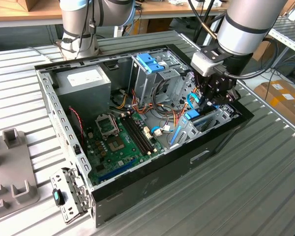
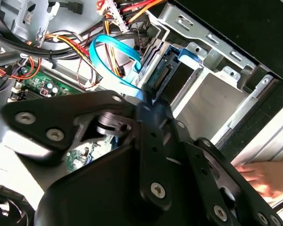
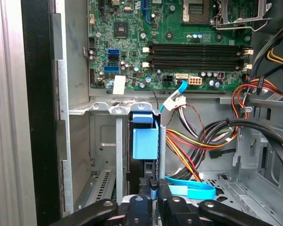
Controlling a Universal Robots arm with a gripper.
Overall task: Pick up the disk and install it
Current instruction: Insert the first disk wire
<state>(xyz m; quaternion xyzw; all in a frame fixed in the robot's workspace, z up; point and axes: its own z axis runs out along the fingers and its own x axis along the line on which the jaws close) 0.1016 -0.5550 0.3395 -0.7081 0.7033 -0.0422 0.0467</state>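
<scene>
The gripper's black linkage (image 2: 146,188) lies nearest the lens in the second wrist view, its dark arms spread across the lower part of the picture. In the first wrist view the gripper (image 3: 153,190) has its two fingers drawn in close on the thin edge of the disk (image 3: 145,143), which stands on edge inside a grey metal bay (image 3: 104,160) of the open computer case (image 1: 152,191). The disk's blue rail shows between the bay's upright walls. In the exterior view the gripper (image 1: 206,105) reaches down into the case's corner on the exterior view's right, at the blue-railed disk (image 1: 192,116). A light blue flat cable (image 3: 191,190) curls just beside the gripper. The green circuit board (image 1: 120,142) lies flat on the case floor, well apart from the bay. A person's hand (image 2: 269,176) rests outside the case wall in the second wrist view.
</scene>
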